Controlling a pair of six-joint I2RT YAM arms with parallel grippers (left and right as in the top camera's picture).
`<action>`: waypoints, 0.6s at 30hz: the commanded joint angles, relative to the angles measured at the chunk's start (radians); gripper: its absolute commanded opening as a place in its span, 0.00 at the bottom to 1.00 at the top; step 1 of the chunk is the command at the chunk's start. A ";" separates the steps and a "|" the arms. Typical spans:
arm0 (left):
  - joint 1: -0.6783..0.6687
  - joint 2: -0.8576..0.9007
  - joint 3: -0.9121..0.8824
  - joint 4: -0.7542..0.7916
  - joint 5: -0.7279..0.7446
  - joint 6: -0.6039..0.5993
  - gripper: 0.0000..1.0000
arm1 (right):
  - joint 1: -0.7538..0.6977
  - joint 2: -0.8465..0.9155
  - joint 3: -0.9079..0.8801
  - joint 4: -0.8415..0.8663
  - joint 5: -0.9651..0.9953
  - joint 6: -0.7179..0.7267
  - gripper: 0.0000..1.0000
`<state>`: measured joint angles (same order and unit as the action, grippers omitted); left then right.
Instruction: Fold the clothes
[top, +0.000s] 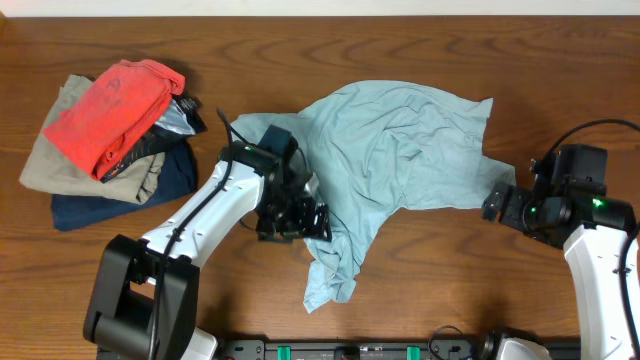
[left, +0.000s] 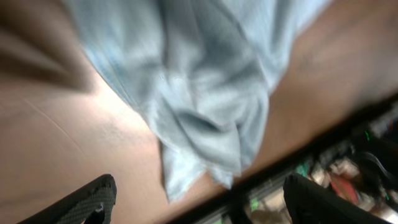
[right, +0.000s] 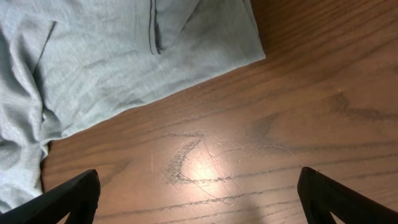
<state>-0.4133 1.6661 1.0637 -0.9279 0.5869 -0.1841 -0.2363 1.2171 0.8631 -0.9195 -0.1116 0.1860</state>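
The pale blue garment lies crumpled in the middle of the overhead frame, and one narrow part of it reaches down to the lower centre. The left gripper is at its left edge, jaws wide apart, holding nothing. The right gripper, at the right of the frame just beside the cloth's right corner, is also open over the bare table. A pile of folded clothes sits in the upper left.
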 joint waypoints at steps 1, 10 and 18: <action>0.001 0.000 -0.022 0.058 -0.106 -0.140 0.86 | -0.008 -0.009 0.012 0.000 0.008 -0.008 0.99; 0.001 0.050 -0.151 0.187 -0.096 -0.275 0.70 | -0.008 -0.009 0.012 0.003 0.007 -0.008 0.99; 0.001 0.053 -0.198 0.301 -0.072 -0.273 0.44 | -0.008 -0.009 0.012 0.002 0.007 -0.007 0.99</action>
<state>-0.4133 1.7142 0.8703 -0.6426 0.5163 -0.4492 -0.2363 1.2171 0.8631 -0.9180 -0.1116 0.1860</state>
